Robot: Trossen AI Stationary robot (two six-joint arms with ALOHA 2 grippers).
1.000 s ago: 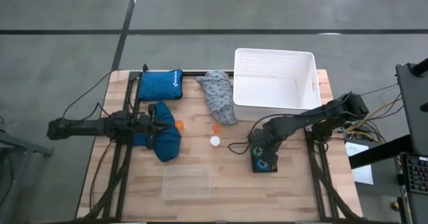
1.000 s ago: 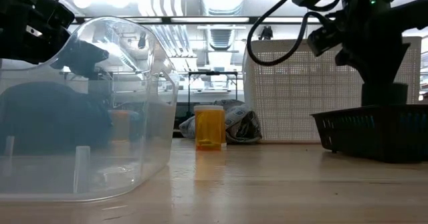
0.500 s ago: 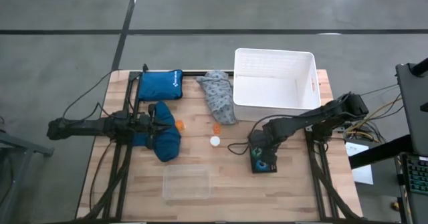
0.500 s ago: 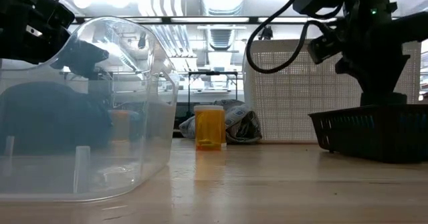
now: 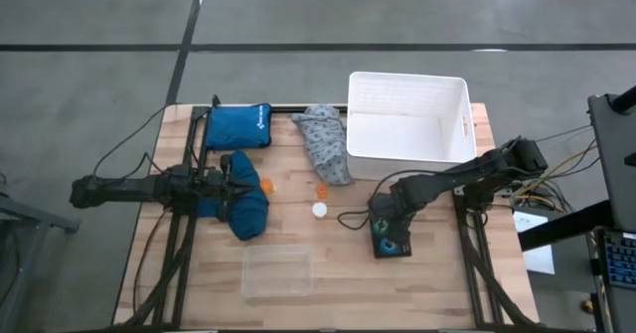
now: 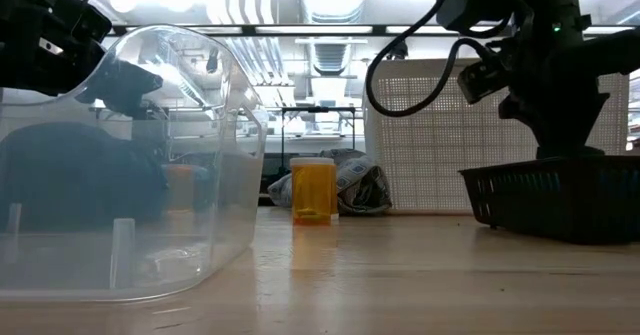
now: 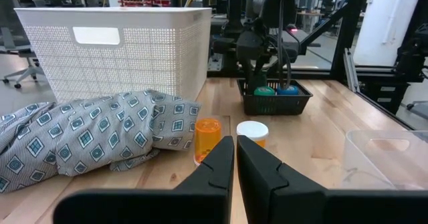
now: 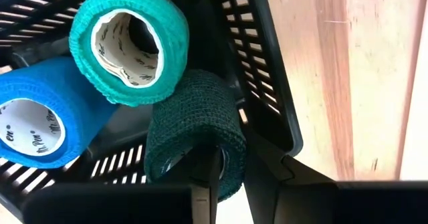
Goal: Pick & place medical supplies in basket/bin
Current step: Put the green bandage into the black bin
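While over tray (image 5: 392,244), right hand (image 8: 227,167) (shut on dark green roll (image 8: 195,130))

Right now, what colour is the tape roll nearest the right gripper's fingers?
Dark green roll, beside a teal one and a blue one; the right wrist view shows it best.

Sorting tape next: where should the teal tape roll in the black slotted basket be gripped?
Probably its wall, from above: the teal tape roll has its open core facing up, so one finger fits inside, the other outside, away from the bright blue roll and dark green roll touching it. The right gripper hangs over the black slotted basket.
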